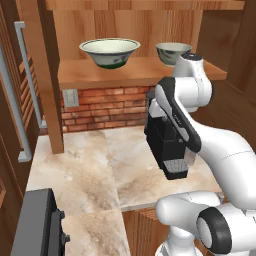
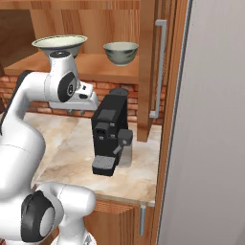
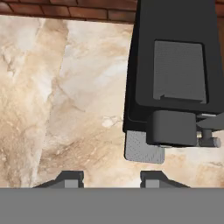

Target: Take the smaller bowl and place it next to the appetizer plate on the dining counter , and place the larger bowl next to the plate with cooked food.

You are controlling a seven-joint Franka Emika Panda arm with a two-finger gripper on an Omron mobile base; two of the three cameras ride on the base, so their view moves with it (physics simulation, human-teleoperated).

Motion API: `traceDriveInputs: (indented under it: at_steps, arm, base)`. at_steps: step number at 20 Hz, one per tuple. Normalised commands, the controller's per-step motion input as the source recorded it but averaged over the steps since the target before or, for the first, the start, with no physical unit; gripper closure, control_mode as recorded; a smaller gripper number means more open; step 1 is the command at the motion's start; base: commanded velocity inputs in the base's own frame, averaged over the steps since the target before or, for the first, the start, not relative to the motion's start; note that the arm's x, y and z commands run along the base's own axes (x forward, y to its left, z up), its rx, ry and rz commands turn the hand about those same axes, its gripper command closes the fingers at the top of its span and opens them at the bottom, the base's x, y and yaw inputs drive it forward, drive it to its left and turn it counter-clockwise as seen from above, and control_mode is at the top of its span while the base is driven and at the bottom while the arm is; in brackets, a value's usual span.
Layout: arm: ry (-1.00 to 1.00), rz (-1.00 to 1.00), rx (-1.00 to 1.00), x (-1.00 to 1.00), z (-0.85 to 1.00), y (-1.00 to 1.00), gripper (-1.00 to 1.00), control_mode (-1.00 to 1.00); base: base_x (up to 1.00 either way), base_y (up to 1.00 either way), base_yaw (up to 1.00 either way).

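bowls on shelf [image 1: 140,75], jaws below, empty

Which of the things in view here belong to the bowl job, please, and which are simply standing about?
For the job:
- smaller bowl, on the wooden shelf
- larger bowl, on the same shelf
- hand, open and empty above the counter

Standing about:
- black coffee machine
- marble counter
- brick wall
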Motion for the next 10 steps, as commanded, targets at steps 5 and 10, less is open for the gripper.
traceDriveInputs:
  at_steps: [5,10]
  arm:
    - [-0.07,0.00,0.00,-0.27,0.00,0.02,-1.00,-1.00]
    - [-0.27,0.00,0.01,-0.48,0.24,0.03,-1.00,-1.00]
  base:
    - [0.00,0.00,0.00]
    - [0.00,0.00,0.00]
